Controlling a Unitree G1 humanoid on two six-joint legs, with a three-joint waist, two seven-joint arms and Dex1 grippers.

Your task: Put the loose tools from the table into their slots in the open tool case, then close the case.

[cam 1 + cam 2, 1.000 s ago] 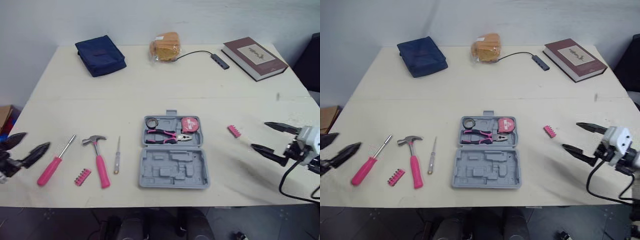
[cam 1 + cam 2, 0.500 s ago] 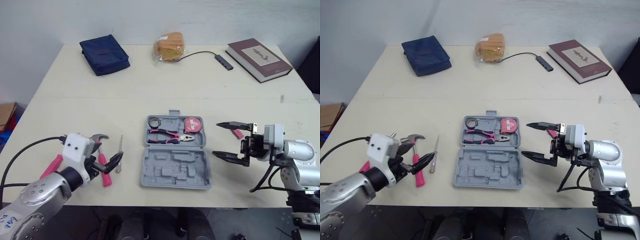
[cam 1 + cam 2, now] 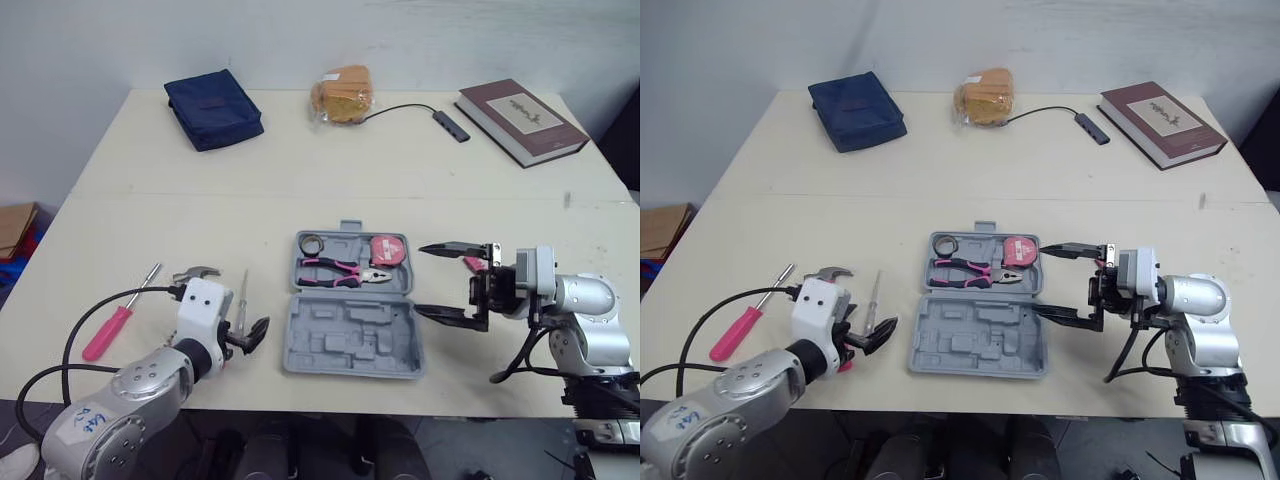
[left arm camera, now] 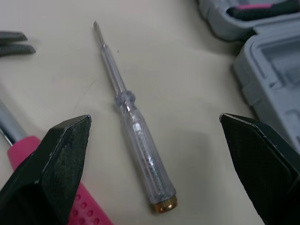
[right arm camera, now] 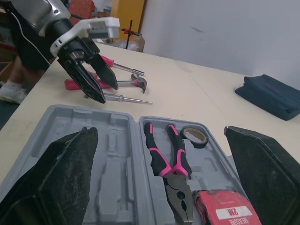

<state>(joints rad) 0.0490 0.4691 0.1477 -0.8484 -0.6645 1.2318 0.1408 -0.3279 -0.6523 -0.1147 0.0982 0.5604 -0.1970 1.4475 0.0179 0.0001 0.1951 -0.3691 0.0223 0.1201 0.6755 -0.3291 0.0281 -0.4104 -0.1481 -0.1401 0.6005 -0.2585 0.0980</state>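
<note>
Table (image 3: 300, 190): one pale top that carries everything below.
Tool case (image 3: 350, 335): one, grey, lying open and flat at the middle of the near edge. The far half holds tools and the near half has bare moulded slots.
In the case: three things, namely one pair of pink-and-black pliers (image 3: 340, 270), one red tape measure (image 3: 384, 250) at the right end and one roll of tape (image 3: 312, 243) at the left end.
Loose tools: five can be counted. There are two screwdrivers, one hammer (image 3: 196, 273) and two pink bit holders (image 3: 474, 264).
Clear screwdriver (image 4: 133, 124): lies on the table just left of the case, tip pointing away from the robot.
Pink screwdriver (image 3: 110, 330): farthest left, well apart from the case.
Hammer position: between the two screwdrivers, its handle partly behind the left arm.
Bit holder positions: one right of the case, partly behind the right claw, the other left of the hammer handle, behind the left arm.
Left claw (image 4: 154, 119): released, its two fingers spread wide on either side of the clear screwdriver and grasping nothing.
Right claw (image 3: 420, 278): released, its two fingers spread wide at the right edge of the case, tips toward the tape measure and pliers, grasping nothing.
Far edge: one dark blue pouch (image 3: 213, 108), one bag of bread (image 3: 342, 95), one book (image 3: 520, 120) and one cable hub (image 3: 445, 122).
</note>
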